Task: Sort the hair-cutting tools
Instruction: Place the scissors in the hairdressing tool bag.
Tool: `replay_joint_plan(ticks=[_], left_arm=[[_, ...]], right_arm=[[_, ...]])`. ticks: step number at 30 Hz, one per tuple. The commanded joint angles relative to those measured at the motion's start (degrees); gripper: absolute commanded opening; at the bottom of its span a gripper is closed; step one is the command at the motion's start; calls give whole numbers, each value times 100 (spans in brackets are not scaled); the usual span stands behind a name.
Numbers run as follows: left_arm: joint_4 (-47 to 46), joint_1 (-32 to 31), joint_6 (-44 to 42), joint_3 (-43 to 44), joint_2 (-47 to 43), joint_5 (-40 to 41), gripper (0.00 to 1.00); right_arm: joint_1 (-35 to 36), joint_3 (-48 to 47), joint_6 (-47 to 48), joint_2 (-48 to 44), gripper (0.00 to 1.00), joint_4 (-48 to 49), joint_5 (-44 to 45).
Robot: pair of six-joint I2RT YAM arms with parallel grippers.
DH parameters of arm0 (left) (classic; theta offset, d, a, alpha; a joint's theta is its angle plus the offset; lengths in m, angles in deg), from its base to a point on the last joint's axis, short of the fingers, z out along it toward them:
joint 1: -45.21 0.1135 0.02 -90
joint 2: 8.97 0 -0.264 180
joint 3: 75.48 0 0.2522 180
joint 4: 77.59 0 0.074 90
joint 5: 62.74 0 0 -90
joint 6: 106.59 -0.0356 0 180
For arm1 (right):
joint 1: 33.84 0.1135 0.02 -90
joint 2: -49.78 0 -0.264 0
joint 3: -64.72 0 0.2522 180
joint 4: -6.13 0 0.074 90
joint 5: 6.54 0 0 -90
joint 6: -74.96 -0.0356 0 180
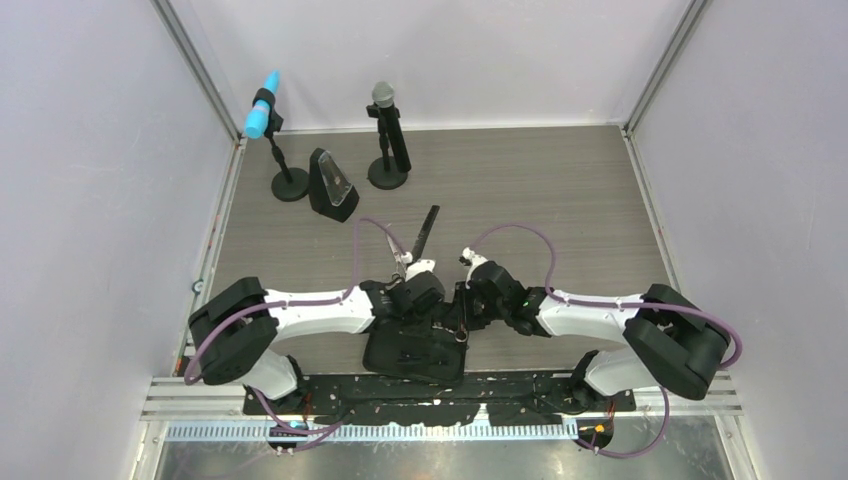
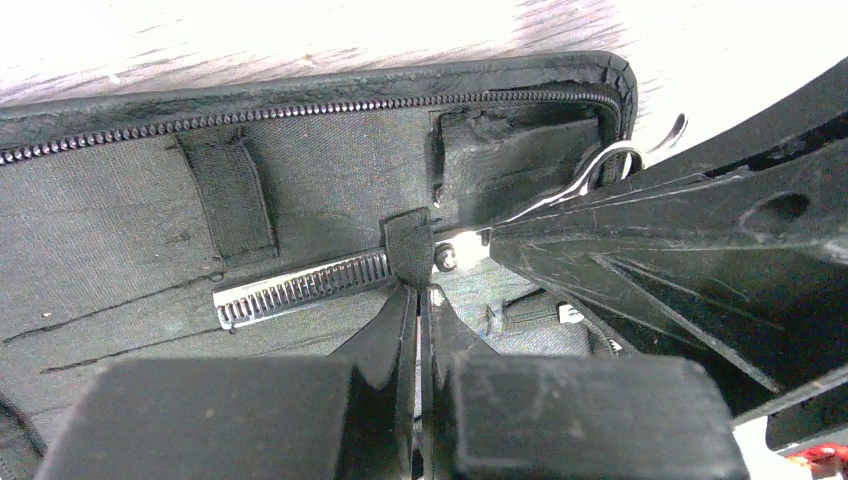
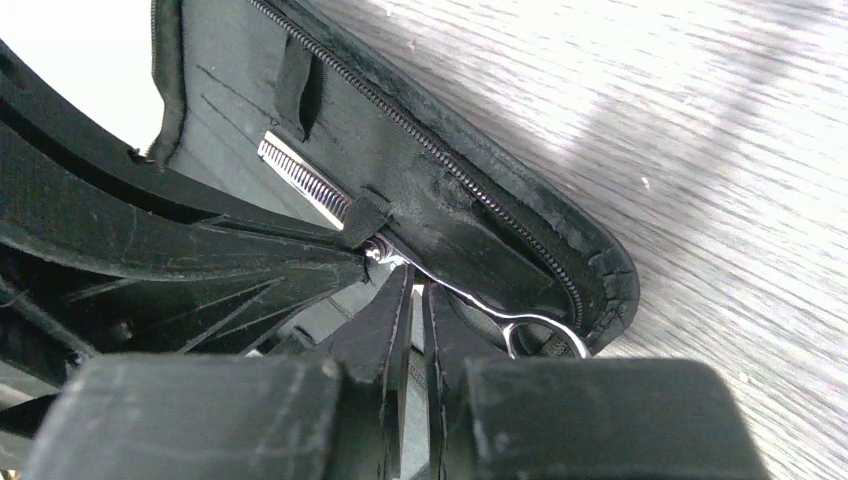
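The black pouch (image 1: pixel 415 352) lies open at the near edge. In the left wrist view, silver scissors with a toothed blade (image 2: pixel 300 286) lie inside it, tucked under a black elastic strap (image 2: pixel 408 246). My left gripper (image 2: pixel 421 288) is shut with its tips pinching that strap. My right gripper (image 3: pixel 413 282) is shut on the scissors' shank (image 3: pixel 450 292) by the pivot, with the handle ring (image 3: pixel 542 330) at the pouch's corner. The second scissors (image 1: pixel 394 248) and the long black comb (image 1: pixel 428 230) lie on the table behind both grippers. The hair clips are out of view.
Two microphones on round bases stand at the back, one blue-tipped (image 1: pixel 264 118) and one grey-tipped (image 1: pixel 384 100). A black wedge-shaped metronome (image 1: pixel 332 186) sits between them. Walls close the table on three sides.
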Motion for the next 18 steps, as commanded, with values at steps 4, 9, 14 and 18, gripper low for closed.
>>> replay_joint_plan(ticks=[4,9,14,18], left_arm=[[-1187,67,-78,-400,-661,29,0],[-1900,279,163,-872,-835,-251,0],[-2371,451,207,-1168,-973,-388,0],[-2411,454,-8,-1197,-1165,-340,0]], right_arm=[[30,15,162,268,13,308,-576],[31,15,159,434,12,243,-590],[59,-26,227,553,12,219,-815],[149,-144,255,801,13,189,-909]])
